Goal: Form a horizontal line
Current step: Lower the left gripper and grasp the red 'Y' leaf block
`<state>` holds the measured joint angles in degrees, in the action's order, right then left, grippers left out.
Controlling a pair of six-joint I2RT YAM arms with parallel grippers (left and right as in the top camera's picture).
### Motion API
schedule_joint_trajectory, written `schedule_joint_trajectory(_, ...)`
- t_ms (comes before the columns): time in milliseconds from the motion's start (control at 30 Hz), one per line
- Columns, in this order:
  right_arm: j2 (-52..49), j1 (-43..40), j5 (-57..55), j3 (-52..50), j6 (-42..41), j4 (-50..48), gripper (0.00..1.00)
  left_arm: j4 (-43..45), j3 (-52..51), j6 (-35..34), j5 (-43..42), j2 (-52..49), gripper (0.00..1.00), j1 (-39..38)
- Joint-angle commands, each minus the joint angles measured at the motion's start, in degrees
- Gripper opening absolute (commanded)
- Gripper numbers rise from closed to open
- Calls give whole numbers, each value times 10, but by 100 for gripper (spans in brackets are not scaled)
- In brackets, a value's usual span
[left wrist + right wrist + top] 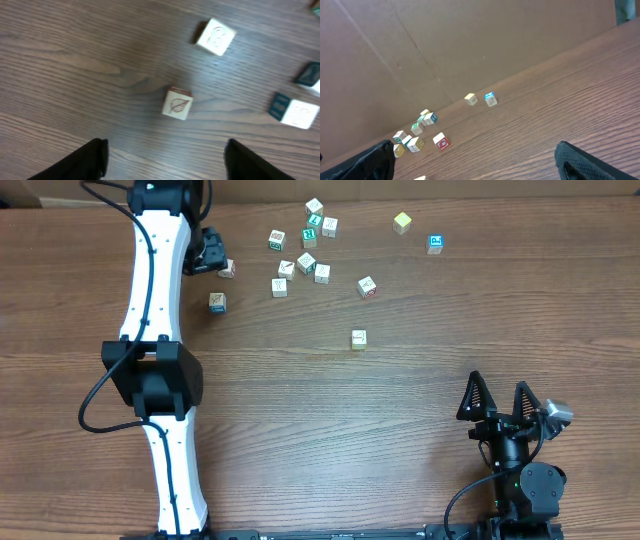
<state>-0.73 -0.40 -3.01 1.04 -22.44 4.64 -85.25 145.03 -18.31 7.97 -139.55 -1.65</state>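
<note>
In the upper middle of the overhead frame, small wooden picture cubes [306, 262] lie scattered on the brown tabletop [330, 430], singly and in loose clusters. At upper left, the left hand [212, 254] is spread wide, with a leaf-marked cube [177, 103] just ahead of its fingers. At lower right, the right hand [497, 402] sits well apart from the cubes, also wide.
</note>
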Motion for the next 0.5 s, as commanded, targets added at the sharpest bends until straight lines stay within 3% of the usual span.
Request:
schedule_joint_trajectory(0, 3, -3, -4, -6, 4, -3, 100, 20, -49, 22, -1, 6, 64, 5)
schedule_joint_trajectory(367, 3, -3, -4, -6, 4, -3, 100, 117, -197, 61, -5, 6, 59, 5)
schedule_joint_trajectory(467, 3, -3, -3, -6, 4, -3, 100, 139, -216, 61, -7, 5, 51, 5)
